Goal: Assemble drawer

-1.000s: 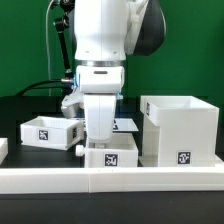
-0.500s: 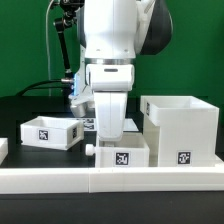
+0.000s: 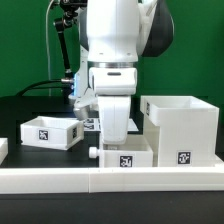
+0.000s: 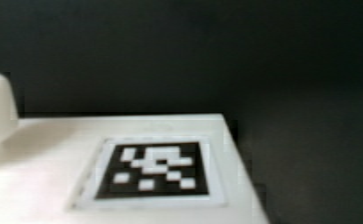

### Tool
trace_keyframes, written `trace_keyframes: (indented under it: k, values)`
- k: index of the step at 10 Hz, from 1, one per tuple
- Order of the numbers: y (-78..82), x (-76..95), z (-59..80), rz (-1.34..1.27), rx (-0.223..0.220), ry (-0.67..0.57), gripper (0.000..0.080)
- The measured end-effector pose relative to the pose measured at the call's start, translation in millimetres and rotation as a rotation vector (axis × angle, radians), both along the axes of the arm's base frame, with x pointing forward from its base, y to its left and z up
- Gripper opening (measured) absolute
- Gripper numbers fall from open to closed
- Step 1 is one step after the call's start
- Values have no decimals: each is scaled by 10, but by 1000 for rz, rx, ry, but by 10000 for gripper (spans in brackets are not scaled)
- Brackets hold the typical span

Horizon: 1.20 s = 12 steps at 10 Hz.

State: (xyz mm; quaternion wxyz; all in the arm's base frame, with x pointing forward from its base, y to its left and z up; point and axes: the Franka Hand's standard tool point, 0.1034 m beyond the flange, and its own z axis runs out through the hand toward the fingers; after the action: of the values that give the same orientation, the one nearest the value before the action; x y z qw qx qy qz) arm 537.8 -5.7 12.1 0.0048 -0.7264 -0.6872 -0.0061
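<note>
Black bench [image 3: 20, 110]: small tray [image 3: 127, 158], slid with pincer [image 3: 115, 130] (grip hidden, cannot tell), now lies just beside housing [image 3: 180, 130].

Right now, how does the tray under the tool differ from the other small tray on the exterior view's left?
The front tray, under the tool, sits just behind the long rail, close beside the housing; the left tray stands farther back, apart from both. The tool covers part of the front tray; nothing is over the left tray. Both are white, shallow, open-topped, with a square tag facing front.
</note>
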Motion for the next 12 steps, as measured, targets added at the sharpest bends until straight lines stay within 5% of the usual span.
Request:
trace_keyframes:
  k: [12]
  values:
    - [62,-17,-10,4,-1,14,42]
